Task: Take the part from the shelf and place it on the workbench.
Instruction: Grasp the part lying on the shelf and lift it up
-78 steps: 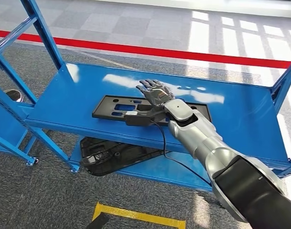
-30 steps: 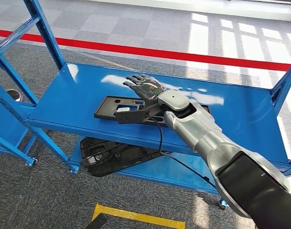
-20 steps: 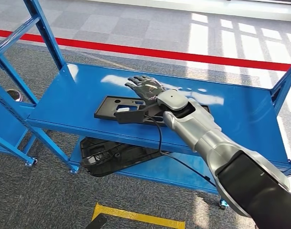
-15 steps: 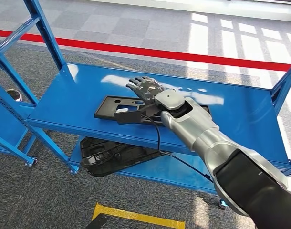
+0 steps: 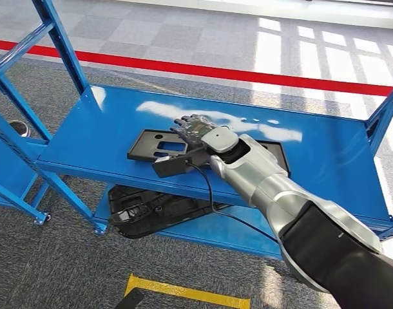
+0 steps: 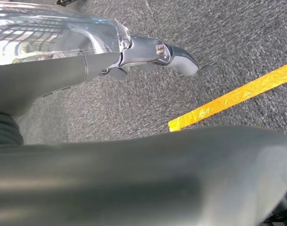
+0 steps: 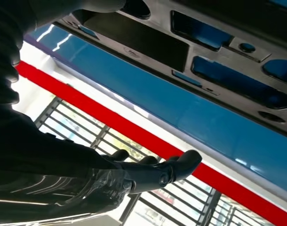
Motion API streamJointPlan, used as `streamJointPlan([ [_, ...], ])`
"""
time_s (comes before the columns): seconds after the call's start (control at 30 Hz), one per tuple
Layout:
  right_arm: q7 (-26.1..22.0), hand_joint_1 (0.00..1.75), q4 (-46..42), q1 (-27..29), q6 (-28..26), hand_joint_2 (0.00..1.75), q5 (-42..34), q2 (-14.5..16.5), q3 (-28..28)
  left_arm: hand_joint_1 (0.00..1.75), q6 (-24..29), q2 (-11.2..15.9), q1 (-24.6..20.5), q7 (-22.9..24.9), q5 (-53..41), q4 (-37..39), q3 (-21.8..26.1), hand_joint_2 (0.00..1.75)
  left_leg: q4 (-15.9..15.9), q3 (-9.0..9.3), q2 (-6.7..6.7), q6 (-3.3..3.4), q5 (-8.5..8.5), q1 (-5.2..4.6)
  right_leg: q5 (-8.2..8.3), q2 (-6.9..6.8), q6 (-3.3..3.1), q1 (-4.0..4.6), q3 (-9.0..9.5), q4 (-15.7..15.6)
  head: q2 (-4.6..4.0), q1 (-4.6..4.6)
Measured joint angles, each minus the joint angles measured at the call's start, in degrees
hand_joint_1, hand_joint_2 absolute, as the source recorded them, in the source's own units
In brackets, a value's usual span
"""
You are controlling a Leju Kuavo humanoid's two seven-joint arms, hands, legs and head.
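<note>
On the blue shelf (image 5: 326, 154), near its middle, lies the part (image 5: 151, 145), a flat black plastic panel with several cutouts. It rests flat on the upper level, close to the front edge. The right hand (image 5: 197, 129) is stretched out above the part, fingers (image 7: 177, 165) extended and a little apart, holding nothing. From the right wrist view the fingers are apart from the panel, and the blue surface shows between them; whether the palm touches the part I cannot tell. A black cable (image 5: 211, 203) hangs from the wrist over the shelf edge. On the lower level lies another black part (image 5: 145, 209). Behind the shelf a red line (image 5: 209, 71) crosses the floor. The left hand (image 6: 160, 52) hangs over grey carpet (image 6: 227, 42) near a yellow tape (image 6: 234, 96); its fingers look extended and hold nothing.
</note>
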Motion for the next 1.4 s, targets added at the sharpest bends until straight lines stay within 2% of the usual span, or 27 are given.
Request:
streamJointPlan([
  [0.6, 1.73, 0.0, 2.86, -1.07, 6.63, 1.75, -2.16, 2.04, 1.48, 0.0, 0.22, 0.0, -0.28, 0.03, 0.02, 0.0, 0.07, 0.0, 0.0, 0.02, 0.0, 0.0, 0.0, 0.0, 0.0, 0.0, 0.0, 0.0, 0.01, 0.0, 0.0, 0.01],
  [1.03, 1.01, 0.0, 3.5, -1.24, 10.64, 1.75, -4.85, 2.52, 1.72, 0.0, 0.8, 0.02, -0.32, -0.07, 0.73, 0.0, 0.39, 0.0, 0.0, 0.02, 0.0, 0.0, 0.0, 0.0, 0.0, 0.0, 0.0, 0.0, 0.03, 0.0, 0.0, 0.01],
  [1.4, 4.45, 0.0, 3.87, -0.44, 6.61, 1.75, -4.38, 2.37, 2.96, 0.0, 0.79, 0.02, -0.39, -0.08, 0.5, 0.0, 0.84, 0.0, 0.0, 0.04, 0.0, 0.0, 0.0, 0.0, 0.0, 0.0, 0.0, 0.0, 0.03, 0.0, 0.0, 0.01],
])
